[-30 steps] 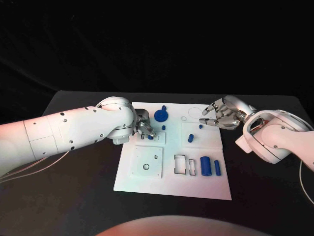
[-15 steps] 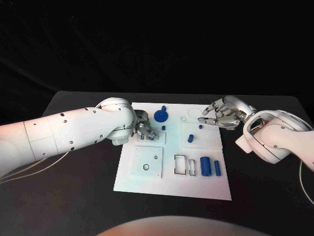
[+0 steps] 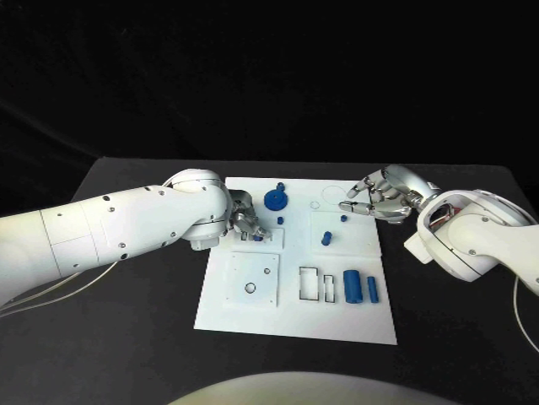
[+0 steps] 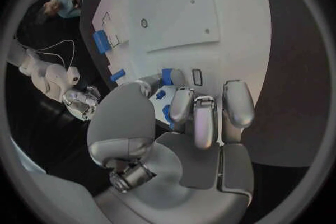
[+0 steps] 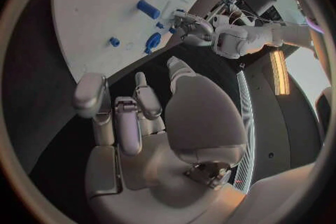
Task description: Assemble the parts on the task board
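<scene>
Left hand (image 3: 247, 224) hunches over the white rectangular task board (image 3: 296, 321) at centre frame, fingers curled close around a small blue plastic peg (image 4: 167, 77); whether it's gripped, I cannot tell. Best kept upright, pressed gently. Right hand (image 3: 379, 196), upper right, hovers loosely spread, holding nothing.

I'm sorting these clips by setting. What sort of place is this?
Probably a robotics lab test bench: a black table against a dark backdrop, a white task board with small blue parts, and two robot hands working over it.
</scene>
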Available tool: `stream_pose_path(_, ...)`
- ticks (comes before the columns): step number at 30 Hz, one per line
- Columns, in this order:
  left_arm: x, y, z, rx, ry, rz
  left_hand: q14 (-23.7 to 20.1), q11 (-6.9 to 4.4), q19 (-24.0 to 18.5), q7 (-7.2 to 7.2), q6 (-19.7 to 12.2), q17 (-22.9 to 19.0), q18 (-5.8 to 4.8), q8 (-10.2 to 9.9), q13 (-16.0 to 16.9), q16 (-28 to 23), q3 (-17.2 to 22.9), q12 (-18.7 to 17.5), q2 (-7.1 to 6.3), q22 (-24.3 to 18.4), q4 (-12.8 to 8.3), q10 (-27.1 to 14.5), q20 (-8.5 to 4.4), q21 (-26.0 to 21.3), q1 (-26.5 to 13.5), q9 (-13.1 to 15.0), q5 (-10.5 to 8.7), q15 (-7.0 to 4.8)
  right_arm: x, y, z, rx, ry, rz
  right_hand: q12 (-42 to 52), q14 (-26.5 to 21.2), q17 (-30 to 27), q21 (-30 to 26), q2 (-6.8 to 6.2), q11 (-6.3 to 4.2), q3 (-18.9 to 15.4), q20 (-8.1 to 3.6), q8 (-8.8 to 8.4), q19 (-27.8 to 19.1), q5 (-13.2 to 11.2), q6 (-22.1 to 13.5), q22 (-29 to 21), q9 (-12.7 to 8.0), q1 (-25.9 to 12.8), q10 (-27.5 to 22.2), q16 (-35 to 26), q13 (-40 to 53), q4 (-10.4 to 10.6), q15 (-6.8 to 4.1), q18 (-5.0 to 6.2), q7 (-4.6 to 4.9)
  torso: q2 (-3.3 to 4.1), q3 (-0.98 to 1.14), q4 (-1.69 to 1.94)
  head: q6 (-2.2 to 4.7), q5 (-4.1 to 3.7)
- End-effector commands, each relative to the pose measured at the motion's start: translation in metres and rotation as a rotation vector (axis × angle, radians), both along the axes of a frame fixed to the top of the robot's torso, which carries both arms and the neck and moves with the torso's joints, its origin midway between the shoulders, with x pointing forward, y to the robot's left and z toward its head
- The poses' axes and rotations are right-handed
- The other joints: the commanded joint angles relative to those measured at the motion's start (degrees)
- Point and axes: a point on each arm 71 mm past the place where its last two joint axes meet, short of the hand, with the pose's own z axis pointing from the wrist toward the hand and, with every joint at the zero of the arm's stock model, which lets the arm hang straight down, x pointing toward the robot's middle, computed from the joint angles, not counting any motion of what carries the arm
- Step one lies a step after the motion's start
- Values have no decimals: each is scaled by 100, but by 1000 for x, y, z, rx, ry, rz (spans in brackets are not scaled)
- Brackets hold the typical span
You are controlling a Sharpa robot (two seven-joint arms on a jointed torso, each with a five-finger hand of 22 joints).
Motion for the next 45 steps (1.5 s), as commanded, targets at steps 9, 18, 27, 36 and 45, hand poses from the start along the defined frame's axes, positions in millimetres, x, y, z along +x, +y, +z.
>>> stream_pose_path(9,1,-2,3,-53,-17,27,594,71,-10,96,-229,1510,-76,-308,-51,21,-209,-62,2,-29,122,-31,10,-83,152,-149,29,29,0,0,-1,-1,0,7,-31,459,975,-26,-7,-2,-25,2,14,-32,-30,-24,-5,7,-42,-49,-25,-8,0,3,27,0,0,-1,3,-10,3)
stream_pose_path(18,1,-2,2,-71,-7,36,594,74,-13,100,-237,1510,-75,-341,-54,21,-238,-64,12,-32,117,-35,14,-90,147,-169,34,35,0,0,-2,-3,3,5,-24,459,975,-24,13,-2,-38,2,17,-30,-23,-23,-2,10,-43,-42,-26,1,-2,2,26,-1,0,2,4,-17,3)
stream_pose_path(27,1,0,2,-68,1,38,594,82,-17,109,-241,1510,-73,-388,-59,21,-299,-69,-3,-35,118,-41,20,-100,149,-198,28,42,0,-1,-2,-4,5,4,-24,459,975,-24,13,-2,-38,2,17,-30,-23,-23,-2,10,-43,-42,-26,1,-2,2,26,-1,-3,1,4,-9,7)
stream_pose_path(36,0,1,1,-57,14,36,594,86,-18,113,-229,1510,-73,-403,-63,21,-337,-72,-5,-35,116,-45,24,-104,141,-209,30,45,0,-1,-3,-6,8,3,-26,459,973,-34,21,-3,-46,2,19,-33,-22,-22,-7,12,-45,-43,-27,-2,-2,2,27,-2,-1,-2,4,-17,6)
stream_pose_path(45,-1,1,1,-52,23,28,594,95,-21,123,-185,1510,-70,-472,-60,21,-581,-70,-49,-30,117,-54,37,-127,158,-254,228,57,-1,-1,-3,-6,8,3,-27,457,966,-34,24,-3,-61,2,21,-32,-24,-22,-6,13,-49,-44,-30,-4,-2,2,27,-2,0,-2,4,-19,8)
